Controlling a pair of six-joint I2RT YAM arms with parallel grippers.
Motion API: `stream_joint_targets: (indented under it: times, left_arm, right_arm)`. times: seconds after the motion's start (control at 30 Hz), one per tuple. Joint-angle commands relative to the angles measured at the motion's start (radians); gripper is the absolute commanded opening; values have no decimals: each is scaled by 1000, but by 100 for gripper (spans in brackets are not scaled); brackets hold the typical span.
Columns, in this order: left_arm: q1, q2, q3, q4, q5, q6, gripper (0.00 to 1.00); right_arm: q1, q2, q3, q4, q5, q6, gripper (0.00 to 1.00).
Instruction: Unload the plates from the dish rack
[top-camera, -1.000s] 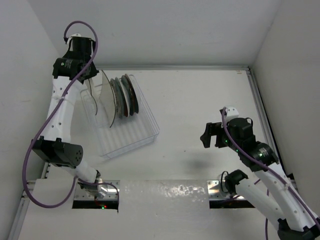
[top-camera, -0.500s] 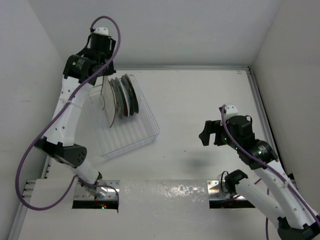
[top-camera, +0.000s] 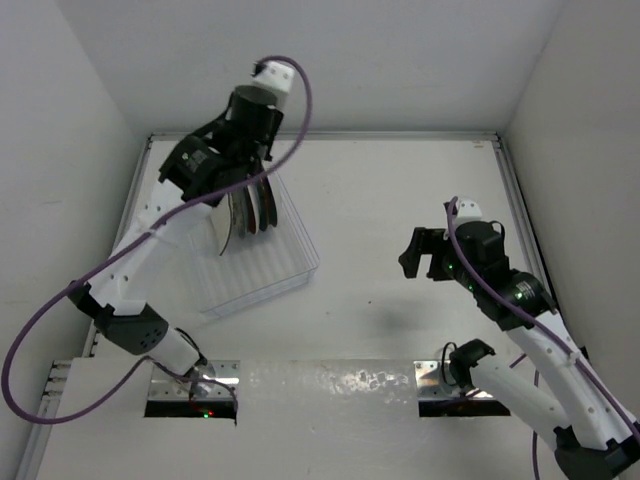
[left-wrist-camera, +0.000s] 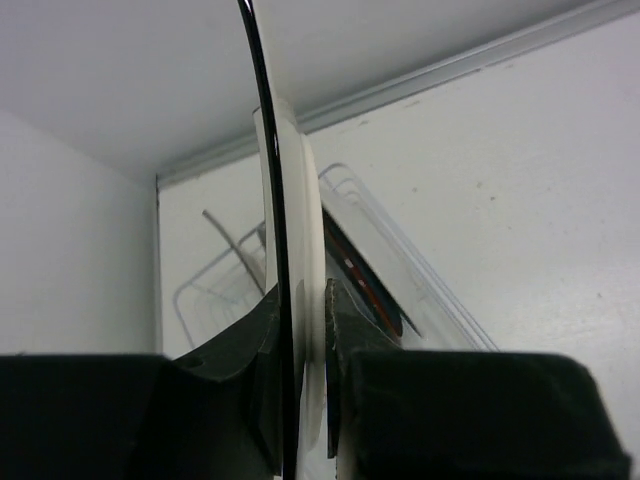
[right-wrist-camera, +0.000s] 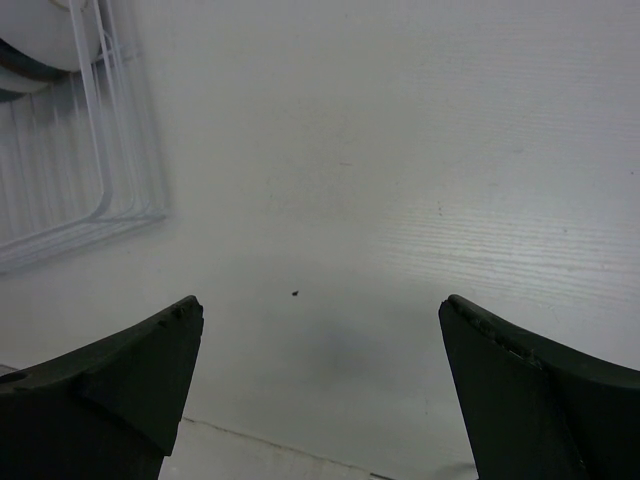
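Note:
The clear dish rack (top-camera: 262, 272) lies left of centre on the table. Several plates stand upright in a row at its far end, and the red plates (top-camera: 263, 205) are at the back of the row. My left gripper (top-camera: 232, 190) reaches down from above and is shut on a white plate lifted out above the rack. In the left wrist view this plate (left-wrist-camera: 298, 200) is edge-on between my fingers (left-wrist-camera: 345, 340), with a red plate (left-wrist-camera: 368, 292) behind it. My right gripper (top-camera: 415, 256) is open and empty above bare table at the right, and is seen open in the right wrist view (right-wrist-camera: 320, 385).
The rack's clear rim shows beyond the held plate. The rack's clear wall (left-wrist-camera: 425, 285) runs to the right of the plates. The rack's corner (right-wrist-camera: 105, 185) shows in the right wrist view. White walls enclose the table on three sides.
My left arm has swung right and over the rack, and the wrist has turned above the plates. The right gripper has shifted slightly upward.

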Motion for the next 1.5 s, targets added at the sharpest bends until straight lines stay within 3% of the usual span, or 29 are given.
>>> stream_joint_targets:
  times: [0.0, 0.17, 0.23, 0.33, 0.5, 0.63, 0.83, 0.97, 1.17, 1.4, 1.47]
  left_arm:
    - [-163, -92, -58, 355, -146, 324, 0]
    - [-267, -119, -162, 563, -94, 476, 0]
    - [-336, -128, -212, 681, -106, 592, 0]
    - [-398, -124, -352, 846, -124, 767, 0]
    - [-450, -159, -570, 1143, -106, 1042, 0]
    - [-470, -233, -692, 1178, 38, 1088, 0]
    - [-574, -241, -929, 1460, -1, 1208, 0]
    - [-651, -230, -1072, 1697, -14, 1381, 0]
    - [-711, -190, -1085, 1699, -35, 1384, 0]
    - [-752, -127, -1129, 1824, -49, 1452, 0]
    - [-757, -109, -1128, 1827, -51, 1467, 0]
  right_arm:
    - [-5, 19, 86, 54, 61, 72, 99]
    - [-42, 101, 215, 42, 29, 107, 99]
    - [-86, 137, 269, 36, -61, 110, 99]
    - [-305, 206, 301, 45, -277, 133, 99]
    - [-528, 266, 306, 114, -542, 179, 99]
    - [-689, 293, 327, 172, -722, 236, 99]
    - [-700, 274, 311, 204, -768, 277, 99]
    - [-703, 277, 211, 446, -954, 441, 99]
    - [-703, 255, 157, 606, -1063, 560, 99]
    - [-674, 281, 151, 390, -1015, 391, 95]
    - [-665, 287, 142, 364, -1015, 370, 89]
